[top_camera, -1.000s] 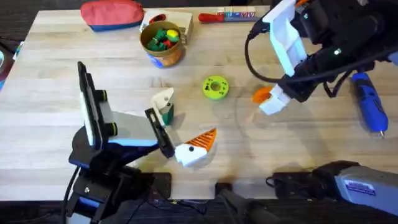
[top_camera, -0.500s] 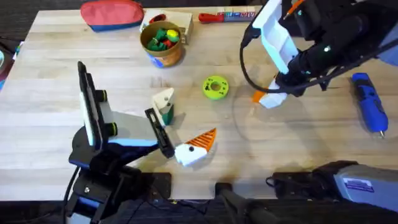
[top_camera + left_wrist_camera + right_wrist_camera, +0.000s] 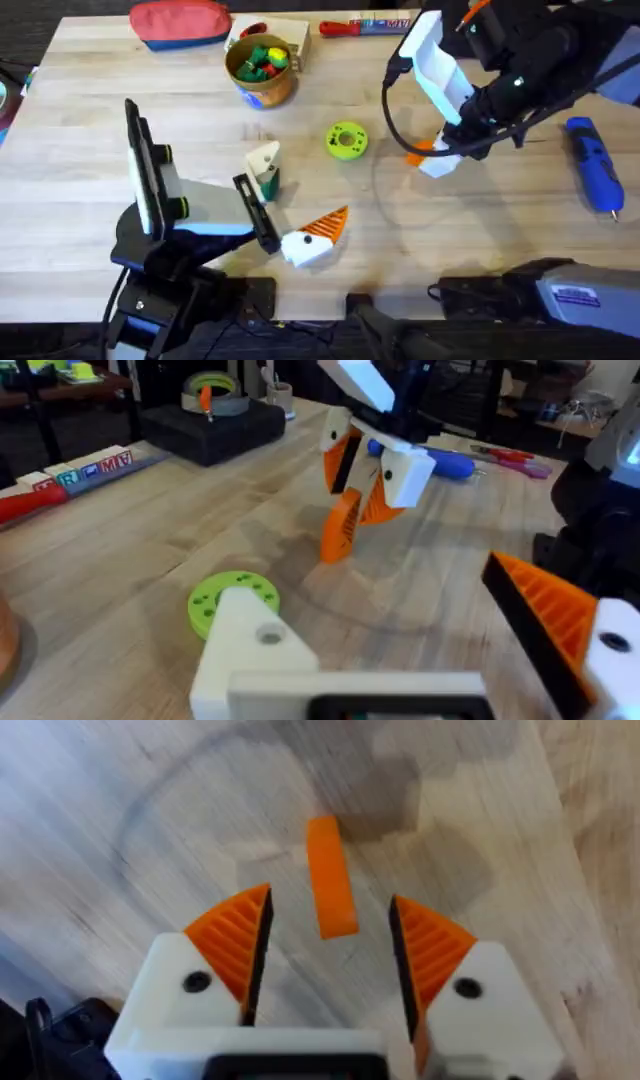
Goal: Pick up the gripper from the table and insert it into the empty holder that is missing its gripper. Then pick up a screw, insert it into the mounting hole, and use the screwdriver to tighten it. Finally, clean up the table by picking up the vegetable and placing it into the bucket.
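Gripper, the small loose orange plastic wedge (image 3: 331,877), is lying flat on the pale wood table (image 3: 480,230), btwn the right gripper (image 3: 328,935)'s wide-open jaws, untouched; likely it's lining up to pinch it. Left gripper (image 3: 420,660) is sitting w/ jaws apart, holding nothing, prob. parked clear while the right arm is working.

Light wooden table (image 3: 120,100), planked grain. Landmark: green disc (image 3: 346,140), mid-table. Bucket (image 3: 261,68) beyond it to left (coloured toys inside), red pouch (image 3: 181,22) further left at far edge. Red-handled tool (image 3: 365,26) beyond disc. Orange gripper (image 3: 420,152) right of disc; blue screwdriver (image 3: 594,164) well right.
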